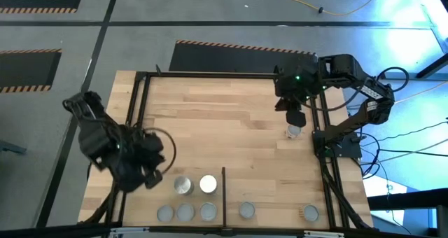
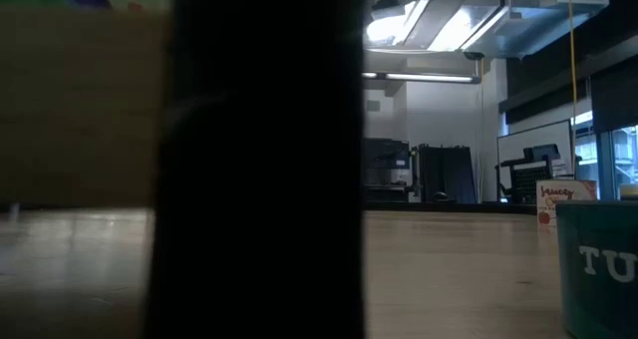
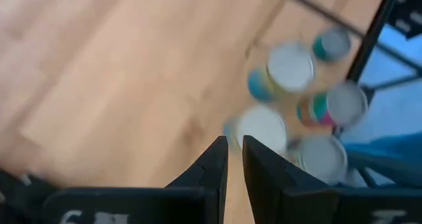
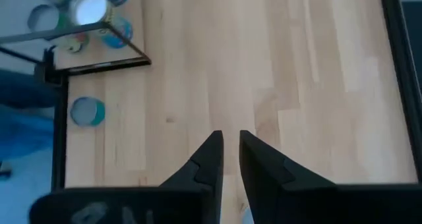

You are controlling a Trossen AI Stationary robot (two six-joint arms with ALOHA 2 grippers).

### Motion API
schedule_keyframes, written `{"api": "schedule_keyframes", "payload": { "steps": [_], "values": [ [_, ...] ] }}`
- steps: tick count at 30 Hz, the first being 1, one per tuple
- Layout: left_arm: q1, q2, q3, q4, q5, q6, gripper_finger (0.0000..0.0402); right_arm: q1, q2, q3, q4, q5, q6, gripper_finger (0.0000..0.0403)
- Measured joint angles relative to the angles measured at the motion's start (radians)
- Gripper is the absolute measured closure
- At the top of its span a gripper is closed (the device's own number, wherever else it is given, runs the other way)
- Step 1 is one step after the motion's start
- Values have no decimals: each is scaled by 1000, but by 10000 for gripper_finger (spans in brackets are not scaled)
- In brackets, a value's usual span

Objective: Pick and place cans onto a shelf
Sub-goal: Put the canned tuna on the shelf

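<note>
Tabletop [image 1: 224, 119] pale planked wood; grey floor [image 1: 210, 7] beyond; both tools nearly shut, seemingly empty.

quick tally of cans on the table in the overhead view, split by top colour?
Grey-topped cans: 6 (five along the near edge, one just behind them)
Bright white-topped can: 1
Can below the right gripper, top colour unclear: 1
Total: 8
</note>
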Motion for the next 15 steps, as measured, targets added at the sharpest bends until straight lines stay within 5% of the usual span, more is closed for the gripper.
{"api": "schedule_keyframes", "payload": {
  "steps": [8, 15],
  "values": [
    [144, -102, 1, 0, -174, 280, 360, 61, 12, 0, 0, -25, -90, 350],
    [254, -208, 1, 0, -334, 509, 360, 146, 76, 0, 1, -51, 28, 350]
  ]
}}
